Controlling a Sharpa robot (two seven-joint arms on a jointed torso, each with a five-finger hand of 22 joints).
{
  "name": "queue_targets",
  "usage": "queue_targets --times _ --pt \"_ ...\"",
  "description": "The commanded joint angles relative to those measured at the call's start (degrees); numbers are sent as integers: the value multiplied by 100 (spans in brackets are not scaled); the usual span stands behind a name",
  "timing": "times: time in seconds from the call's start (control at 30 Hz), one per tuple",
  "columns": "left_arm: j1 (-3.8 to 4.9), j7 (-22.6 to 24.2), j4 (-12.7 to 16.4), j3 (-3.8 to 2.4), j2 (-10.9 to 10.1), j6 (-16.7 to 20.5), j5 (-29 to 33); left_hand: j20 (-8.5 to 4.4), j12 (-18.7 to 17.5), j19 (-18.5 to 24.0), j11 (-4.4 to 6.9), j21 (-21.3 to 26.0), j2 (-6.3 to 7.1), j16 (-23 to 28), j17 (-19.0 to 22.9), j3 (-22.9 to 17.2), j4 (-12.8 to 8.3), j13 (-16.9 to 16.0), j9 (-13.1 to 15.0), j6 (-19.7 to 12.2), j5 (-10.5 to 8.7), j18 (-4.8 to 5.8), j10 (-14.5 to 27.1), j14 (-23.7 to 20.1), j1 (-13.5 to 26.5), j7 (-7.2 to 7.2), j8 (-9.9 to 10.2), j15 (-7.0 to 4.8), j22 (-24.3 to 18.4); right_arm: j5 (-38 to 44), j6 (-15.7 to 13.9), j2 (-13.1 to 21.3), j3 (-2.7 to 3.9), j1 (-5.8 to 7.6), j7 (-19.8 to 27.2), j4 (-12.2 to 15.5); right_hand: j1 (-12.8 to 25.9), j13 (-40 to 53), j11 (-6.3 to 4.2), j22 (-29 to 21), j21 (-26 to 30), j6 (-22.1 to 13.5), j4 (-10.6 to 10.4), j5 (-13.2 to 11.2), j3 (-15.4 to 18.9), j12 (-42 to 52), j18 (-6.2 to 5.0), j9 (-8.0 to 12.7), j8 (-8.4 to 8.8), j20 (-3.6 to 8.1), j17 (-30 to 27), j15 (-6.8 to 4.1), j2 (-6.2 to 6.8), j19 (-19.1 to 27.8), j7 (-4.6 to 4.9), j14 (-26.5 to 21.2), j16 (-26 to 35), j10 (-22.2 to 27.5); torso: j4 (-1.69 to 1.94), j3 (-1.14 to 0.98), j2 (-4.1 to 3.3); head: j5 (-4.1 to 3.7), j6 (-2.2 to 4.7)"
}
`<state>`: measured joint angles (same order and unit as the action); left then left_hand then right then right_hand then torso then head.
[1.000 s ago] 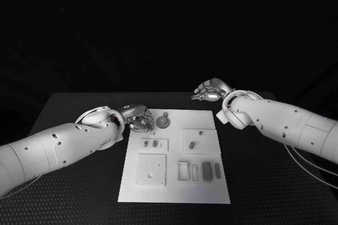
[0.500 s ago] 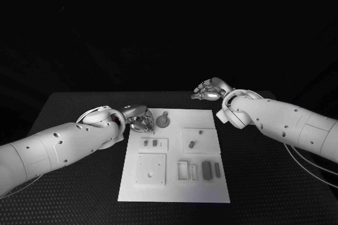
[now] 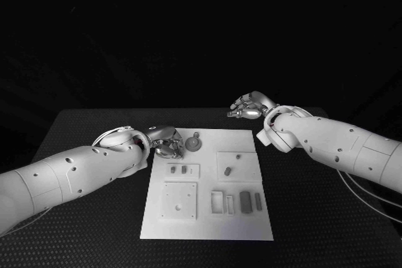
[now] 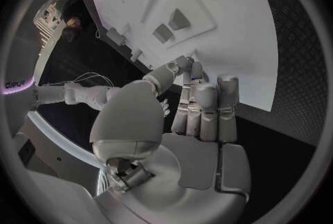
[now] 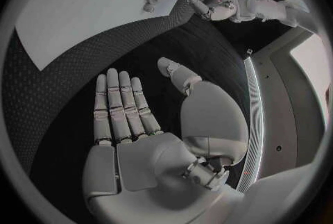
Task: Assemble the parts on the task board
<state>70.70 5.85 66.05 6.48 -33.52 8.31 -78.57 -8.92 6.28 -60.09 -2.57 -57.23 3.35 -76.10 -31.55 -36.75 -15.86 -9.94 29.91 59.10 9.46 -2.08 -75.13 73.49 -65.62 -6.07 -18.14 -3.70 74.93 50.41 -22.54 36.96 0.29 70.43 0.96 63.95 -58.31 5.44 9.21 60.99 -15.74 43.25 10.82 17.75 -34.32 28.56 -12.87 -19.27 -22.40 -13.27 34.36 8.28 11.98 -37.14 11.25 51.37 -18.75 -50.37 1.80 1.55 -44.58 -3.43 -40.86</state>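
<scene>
The task board (image 3: 210,181) is lying in the middle of the black worktop (image 3: 92,221), its long side running from near to far. A round part with a small tab (image 3: 193,143) is sitting on the board's far left corner. Nearer on the board, two small dark parts (image 3: 178,170) are standing in a raised square on the left, one dark part (image 3: 228,172) is lying on the square to the right, and two open white trays and two dark parts (image 3: 246,202) lying flat are occupying the near right area beside a plain square plate (image 3: 179,200).

The left hand (image 3: 166,145) is hovering at the board's far left edge, just beside the round part, fingers curled toward it; whether it is actually touching or holding the part, I cannot tell. In the left wrist view the fingers (image 4: 207,107) are lying together, reaching over the board's edge.

The right hand (image 3: 250,107) is hanging beyond the board's far right corner, well apart from the parts, holding nothing. In the right wrist view its fingers (image 5: 119,104) are stretching out flat above the worktop.
</scene>
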Motion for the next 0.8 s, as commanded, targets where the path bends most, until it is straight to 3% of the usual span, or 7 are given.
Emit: queue_targets --times 0.03,0.8 --pt "0 -4 -6 -1 14 -155 39 -27 5 -5 18 -13 -62 -20 7 -27 0 -10 7 24 32 -631 -39 16 -20 3 -6 -42 76 16 49 -1 2 -2 57 7 -16 -6 16 6 30 -27 3 25 32 -6 -50 7 -38 -12 -5 7 29 25 68 -35 5 12 1 4 1 -6 -3" --pt "-47 22 -97 53 102 -225 42 -32 -13 5 15 -8 -63 -18 16 -33 -2 -6 3 20 65 -620 -39 12 -6 0 0 -39 76 16 51 3 2 -2 59 9 -17 -13 16 13 36 -27 2 25 32 -3 -52 10 -40 -14 -7 7 28 23 68 -36 3 12 0 3 -2 -22 -20"
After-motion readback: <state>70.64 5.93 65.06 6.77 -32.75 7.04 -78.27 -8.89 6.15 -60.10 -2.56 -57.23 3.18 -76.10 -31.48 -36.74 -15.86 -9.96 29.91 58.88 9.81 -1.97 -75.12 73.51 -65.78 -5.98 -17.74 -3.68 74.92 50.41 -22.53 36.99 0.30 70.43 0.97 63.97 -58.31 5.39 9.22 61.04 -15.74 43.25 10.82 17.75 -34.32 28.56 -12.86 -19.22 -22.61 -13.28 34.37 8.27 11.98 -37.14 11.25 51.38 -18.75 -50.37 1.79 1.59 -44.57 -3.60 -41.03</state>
